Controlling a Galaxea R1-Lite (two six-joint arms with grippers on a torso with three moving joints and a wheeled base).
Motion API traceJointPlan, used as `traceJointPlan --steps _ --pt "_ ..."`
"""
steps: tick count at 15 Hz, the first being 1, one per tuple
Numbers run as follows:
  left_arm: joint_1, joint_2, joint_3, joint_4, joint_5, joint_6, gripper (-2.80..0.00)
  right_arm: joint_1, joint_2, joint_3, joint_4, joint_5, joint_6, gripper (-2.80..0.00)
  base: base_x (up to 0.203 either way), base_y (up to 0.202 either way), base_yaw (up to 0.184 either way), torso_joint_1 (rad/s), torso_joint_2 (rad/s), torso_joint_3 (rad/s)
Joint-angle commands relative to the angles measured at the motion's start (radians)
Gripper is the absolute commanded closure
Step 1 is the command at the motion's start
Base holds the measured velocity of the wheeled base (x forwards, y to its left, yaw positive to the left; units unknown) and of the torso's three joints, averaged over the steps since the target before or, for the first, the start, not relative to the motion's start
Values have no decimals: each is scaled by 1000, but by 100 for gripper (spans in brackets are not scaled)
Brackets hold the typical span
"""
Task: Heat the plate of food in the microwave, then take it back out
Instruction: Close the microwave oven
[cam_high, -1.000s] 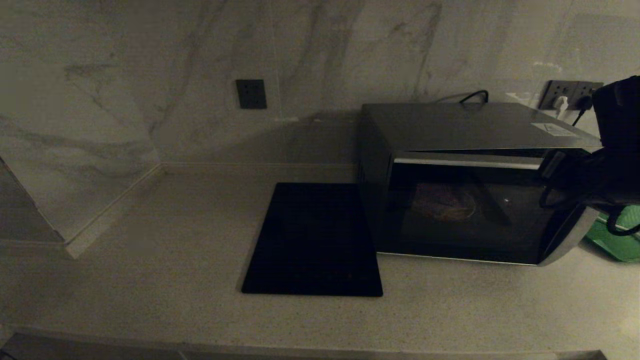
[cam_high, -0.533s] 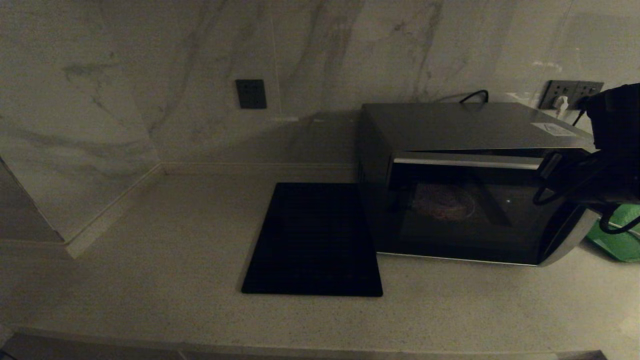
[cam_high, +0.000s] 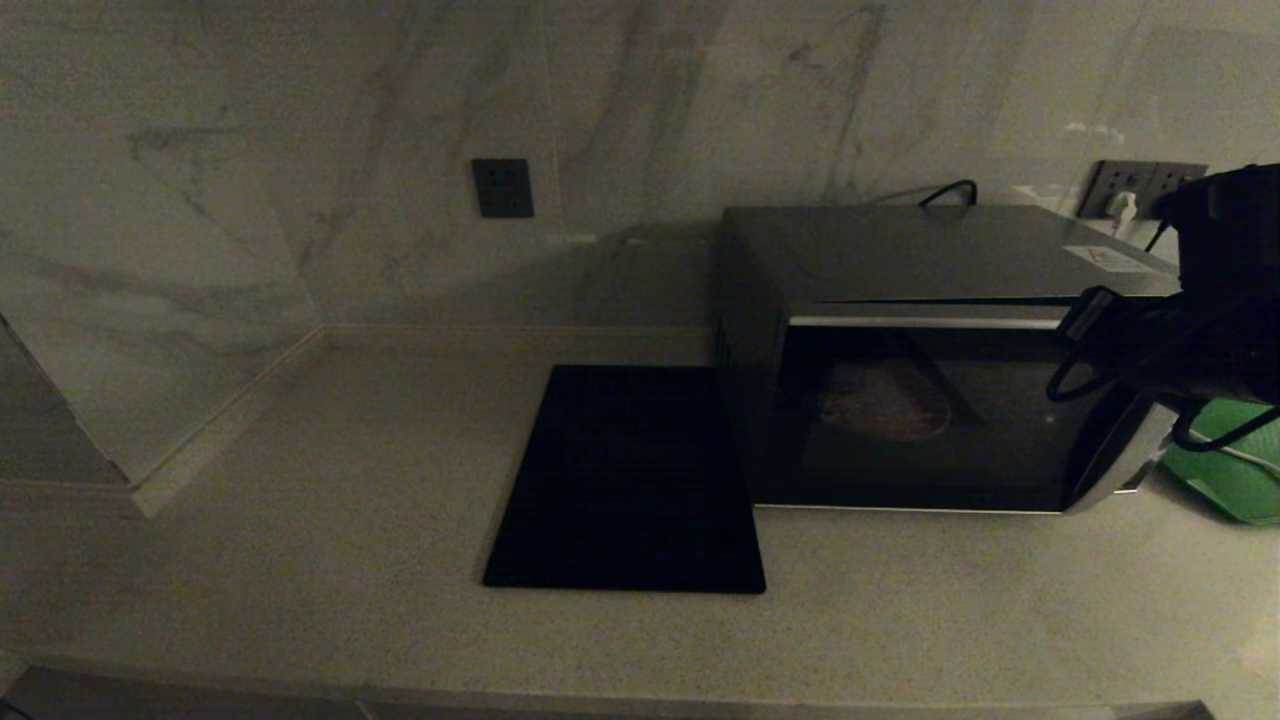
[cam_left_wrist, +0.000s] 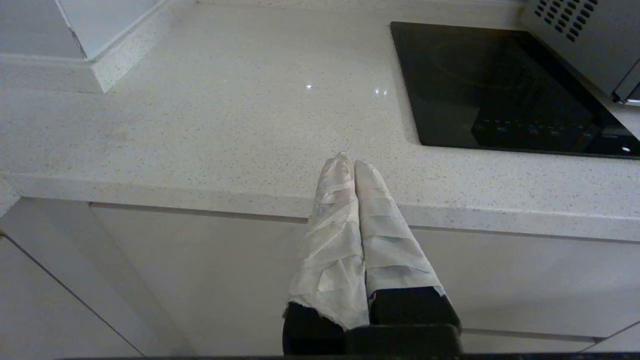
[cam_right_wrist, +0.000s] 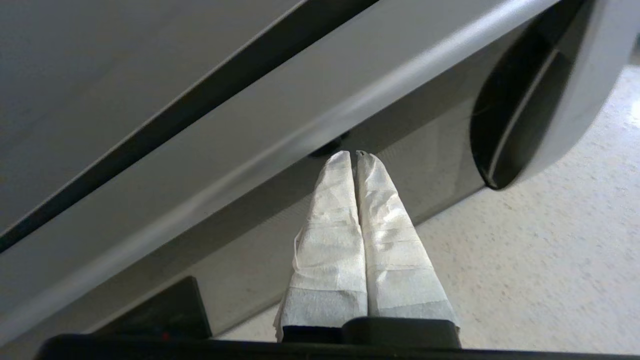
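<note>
step: right gripper (cam_right_wrist: 356, 155) closed, empty, pushing microwave (cam_high: 930, 360) door shut at frame right (plate of food (cam_high: 885, 405) inside) | next: press start | left gripper (cam_left_wrist: 350, 162) closed, parked

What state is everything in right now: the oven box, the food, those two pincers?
microwave: door almost shut, unlit inside
plate of food: inside, behind the glass
right pincer: shut, tips at the door
left pincer: shut, idle by the counter edge
green tray: beside the microwave

You see a dark-grey and silver microwave (cam_high: 930, 350), a black cooktop (cam_high: 630, 480), a green tray (cam_high: 1235, 470) and a pale speckled counter (cam_high: 300, 500) under grey-veined white marble wall (cam_high: 250, 150).
</note>
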Motion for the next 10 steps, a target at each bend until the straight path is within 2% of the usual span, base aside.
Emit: traceJointPlan --steps 1,10 --pt "0 0 0 -1 0 -1 0 1 7 28 -18 -2 5 0 0 0 0 0 0 0" --pt "0 1 0 -1 0 -1 0 1 37 56 -110 0 1 0 0 0 0 0 0 0"
